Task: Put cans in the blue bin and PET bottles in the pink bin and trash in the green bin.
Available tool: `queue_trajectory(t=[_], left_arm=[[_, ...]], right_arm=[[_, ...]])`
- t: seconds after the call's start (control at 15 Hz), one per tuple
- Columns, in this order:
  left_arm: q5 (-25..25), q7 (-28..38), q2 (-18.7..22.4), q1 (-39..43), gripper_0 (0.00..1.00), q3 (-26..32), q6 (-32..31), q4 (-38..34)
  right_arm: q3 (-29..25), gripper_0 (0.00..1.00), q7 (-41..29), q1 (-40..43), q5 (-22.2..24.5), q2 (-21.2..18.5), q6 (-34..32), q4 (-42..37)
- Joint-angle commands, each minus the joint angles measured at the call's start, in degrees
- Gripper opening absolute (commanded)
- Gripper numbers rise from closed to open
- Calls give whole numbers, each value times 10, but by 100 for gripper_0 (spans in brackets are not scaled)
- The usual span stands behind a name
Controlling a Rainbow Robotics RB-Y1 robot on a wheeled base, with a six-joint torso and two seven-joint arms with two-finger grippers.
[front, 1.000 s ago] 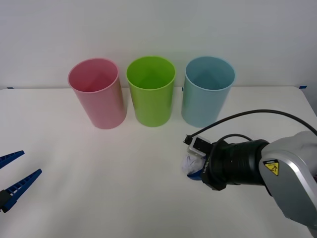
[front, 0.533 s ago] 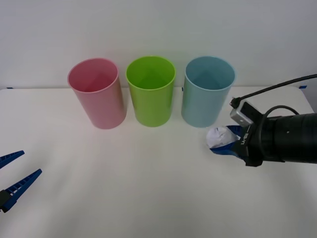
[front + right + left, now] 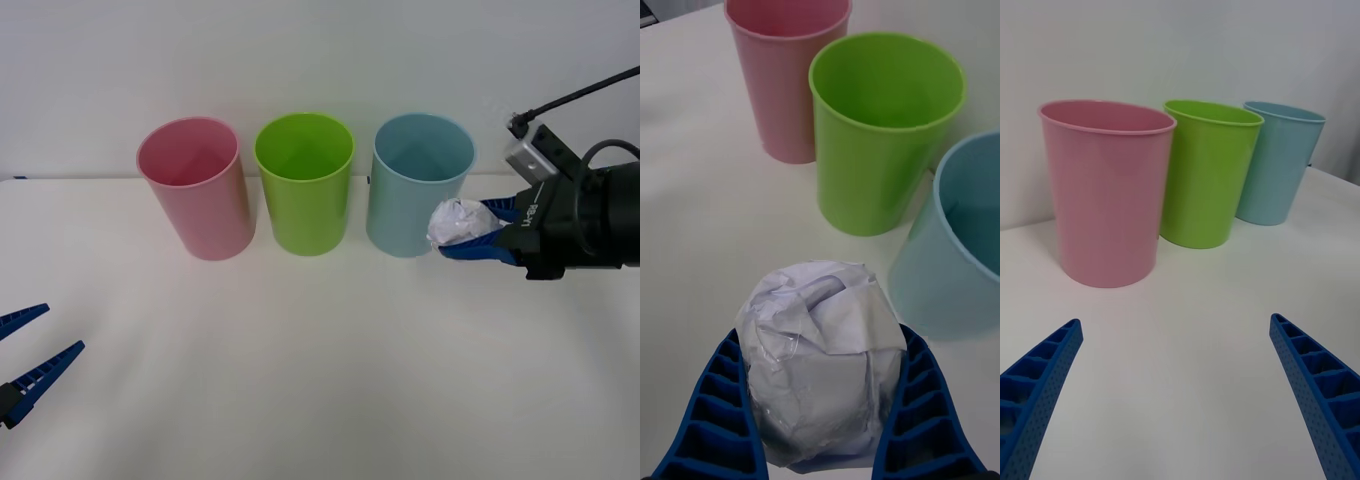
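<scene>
Right now I have the right gripper (image 3: 470, 232) clamped on the trash (image 3: 457, 222), its blue fingers (image 3: 711, 412) pressed against both sides of the crumpled wad, held off the table (image 3: 300, 380) just beside the blue bin (image 3: 418, 185) on its right. From the right wrist camera I see the trash (image 3: 820, 360) in front, with the green bin (image 3: 884, 127) and pink bin (image 3: 786, 71) beyond. All three bins stand upright in a row: pink (image 3: 195, 187), green (image 3: 304, 182), then blue. My left gripper (image 3: 22, 358) sits low at the table's left edge, fingers spread apart and holding nothing.
</scene>
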Motion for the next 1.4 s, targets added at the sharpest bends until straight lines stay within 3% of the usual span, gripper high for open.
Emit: queue_trajectory(t=[0.07, 0.67, 1.0, 1.4], left_arm=[[0, 0, 0, 0, 86, 0, 0, 0], [0, 0, 0, 0, 85, 0, 0, 0], [0, 0, 0, 0, 85, 0, 0, 0], [0, 0, 0, 0, 85, 0, 0, 0]], right_arm=[[26, 0, -9, -78, 4, 11, 1, 58], [94, 0, -40, -232, 144, 135, 16, 179], [171, 0, -71, -284, 179, 142, 108, 246], [184, 0, -78, -357, 213, 172, 138, 359]])
